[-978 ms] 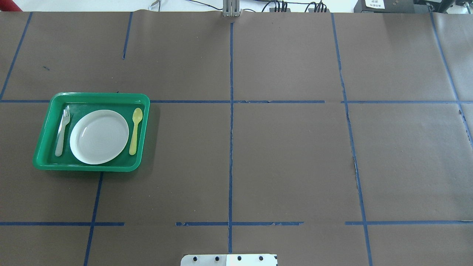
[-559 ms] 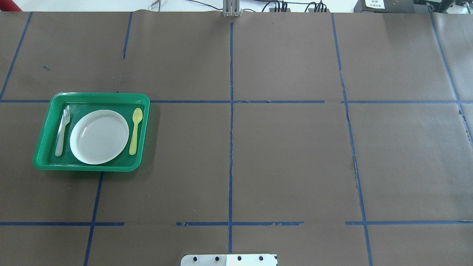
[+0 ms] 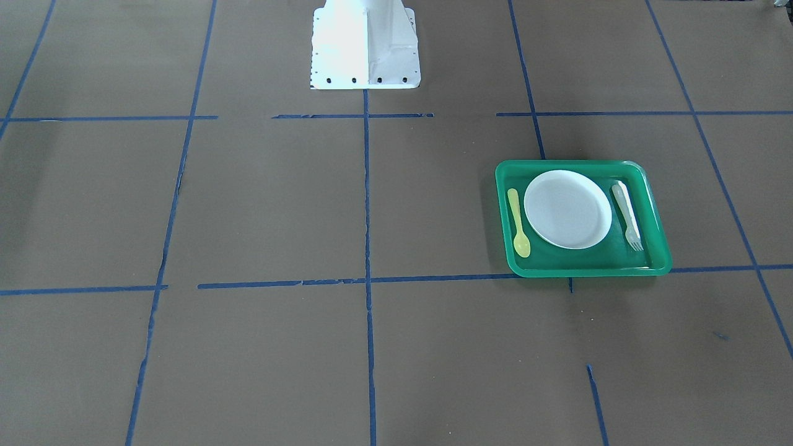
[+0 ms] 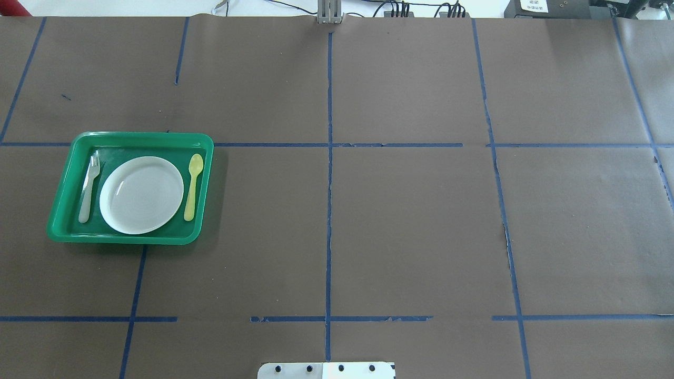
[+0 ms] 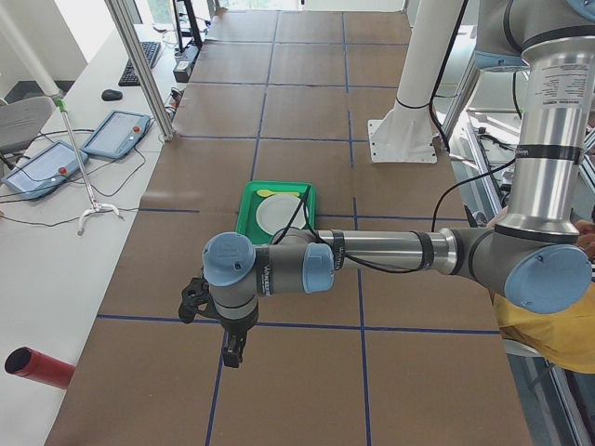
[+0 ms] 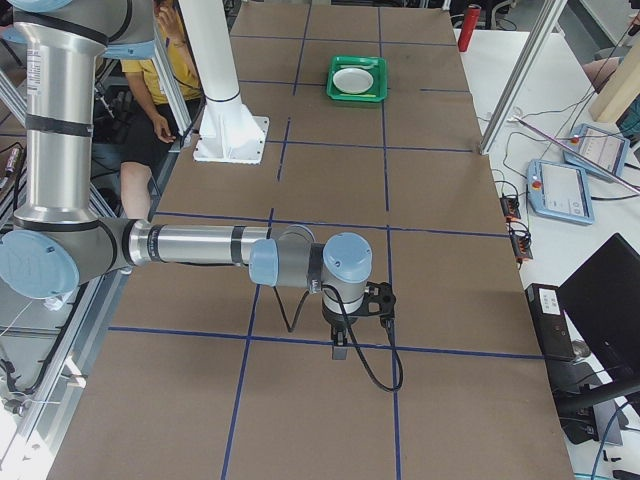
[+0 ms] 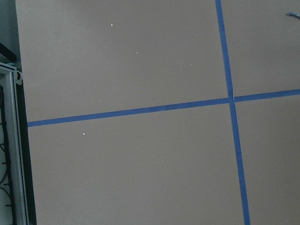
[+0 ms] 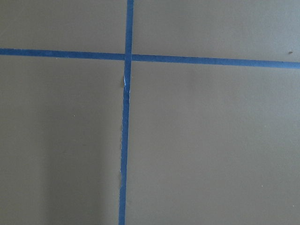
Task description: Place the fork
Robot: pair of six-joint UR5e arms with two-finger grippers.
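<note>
The pale fork (image 4: 88, 189) lies flat in the green tray (image 4: 142, 136), along the left side of the white plate (image 4: 141, 195), tines toward the far edge. It also shows in the front-facing view (image 3: 627, 215), at the plate's (image 3: 567, 209) right. No arm reaches it. My left gripper (image 5: 232, 348) hangs over bare table, well away from the tray (image 5: 246, 209). My right gripper (image 6: 340, 350) hangs over bare table at the other end. I cannot tell whether either is open or shut. Both wrist views show brown table and blue tape, the left one also a metal frame and cables past the table's edge.
A yellow spoon (image 4: 193, 187) lies in the tray on the plate's other side. The white robot base (image 3: 364, 46) stands at the table's middle edge. Blue tape lines divide the brown table. A person sits behind the base (image 6: 150, 90).
</note>
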